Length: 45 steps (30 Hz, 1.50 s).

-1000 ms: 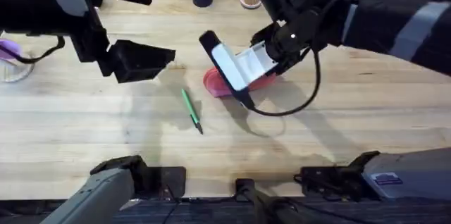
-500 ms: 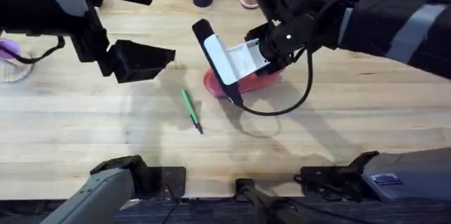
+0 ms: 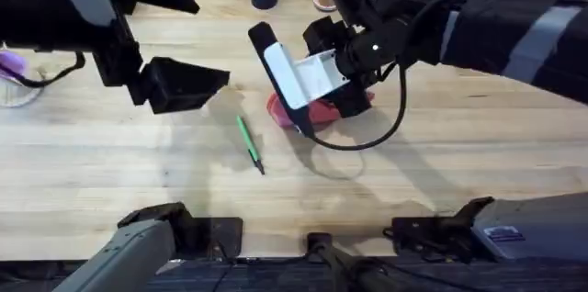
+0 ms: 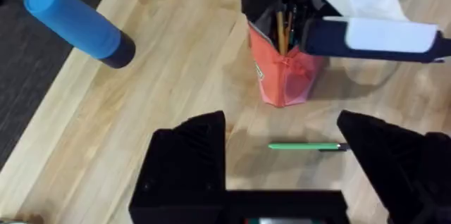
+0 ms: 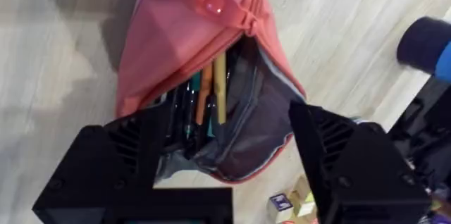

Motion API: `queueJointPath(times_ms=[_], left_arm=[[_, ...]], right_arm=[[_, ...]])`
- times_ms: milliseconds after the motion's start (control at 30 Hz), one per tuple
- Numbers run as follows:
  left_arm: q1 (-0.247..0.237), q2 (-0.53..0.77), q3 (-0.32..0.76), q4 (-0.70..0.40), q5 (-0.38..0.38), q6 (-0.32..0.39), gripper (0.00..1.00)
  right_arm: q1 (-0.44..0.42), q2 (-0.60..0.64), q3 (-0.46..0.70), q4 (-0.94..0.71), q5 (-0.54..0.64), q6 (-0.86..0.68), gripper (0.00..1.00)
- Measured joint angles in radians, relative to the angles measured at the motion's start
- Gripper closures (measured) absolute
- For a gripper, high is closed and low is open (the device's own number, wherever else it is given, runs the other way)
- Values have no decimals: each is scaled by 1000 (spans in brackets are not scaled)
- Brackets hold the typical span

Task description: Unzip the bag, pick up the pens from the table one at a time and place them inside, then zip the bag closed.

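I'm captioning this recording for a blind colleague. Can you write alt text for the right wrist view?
An unzipped pink-red bag lies on the wooden table just beyond the right gripper, whose black jaws stand apart. Several pens, one yellow-orange, lie inside its dark opening.

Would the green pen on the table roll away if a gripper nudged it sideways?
Probably. The green pen looks slim and round, lying flat on the smooth table, with nothing touching it to stop it. It also looks stiff and light, so it may skid or pivot when pushed.
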Motion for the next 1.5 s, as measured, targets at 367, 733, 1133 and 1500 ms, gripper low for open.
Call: queueJointPath(times_ms=[367,733,1133,1500], left_arm=[[0,0,0,-11,0,-33,7],[-119,0,0,37,-156,-434,6],[-419,0,0,13,-613,-1114,6],[-465,0,-137,20,-771,-1547,6]], right_arm=[[-5,-81,0,-4,0,221,5],[-49,-195,0,-7,-3,548,4],[-129,-224,0,-3,-4,688,4],[-138,-225,0,-3,-6,720,4]])
